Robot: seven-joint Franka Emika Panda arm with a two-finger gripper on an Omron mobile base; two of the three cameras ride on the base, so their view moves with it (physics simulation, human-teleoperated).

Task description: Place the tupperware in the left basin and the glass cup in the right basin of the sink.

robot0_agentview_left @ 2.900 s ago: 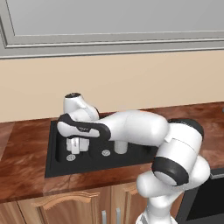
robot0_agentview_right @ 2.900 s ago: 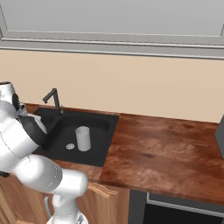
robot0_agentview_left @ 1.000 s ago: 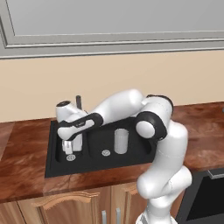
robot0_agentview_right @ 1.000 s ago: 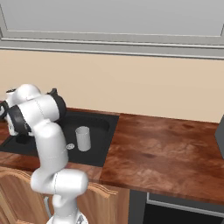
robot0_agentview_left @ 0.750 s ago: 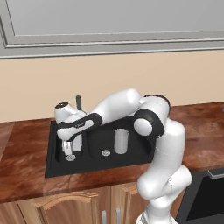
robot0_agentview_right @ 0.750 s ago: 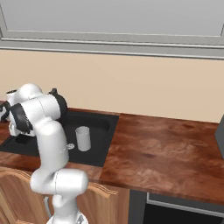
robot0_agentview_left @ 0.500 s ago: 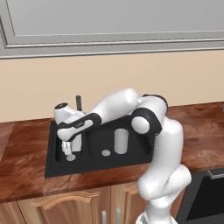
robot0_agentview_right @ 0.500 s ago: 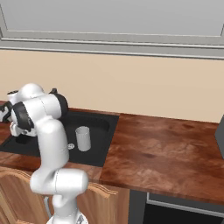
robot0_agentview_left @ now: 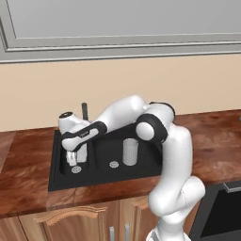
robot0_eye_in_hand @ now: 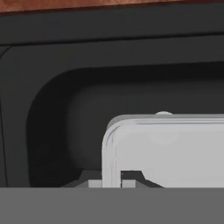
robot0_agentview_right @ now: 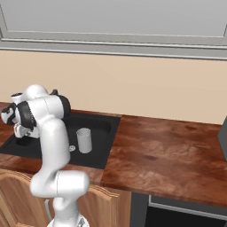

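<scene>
Table (robot0_agentview_left: 28,188), reddish wood, carries the black sink (robot0_agentview_left: 106,176). Left basin (robot0_agentview_left: 61,170): tupperware (robot0_eye_in_hand: 168,151) held level, low inside it, one wall pinched between the fingertips of the end effector (robot0_eye_in_hand: 111,181).

Risk: let go tilted, it may topple against the basin wall or come to rest leaning.

Glass cup (robot0_agentview_left: 130,151) upright in right basin (robot0_agentview_left: 143,164), beside drain (robot0_agentview_left: 113,164). Faucet (robot0_agentview_left: 84,111) just behind the wrist; a careless lift could clip it.
</scene>
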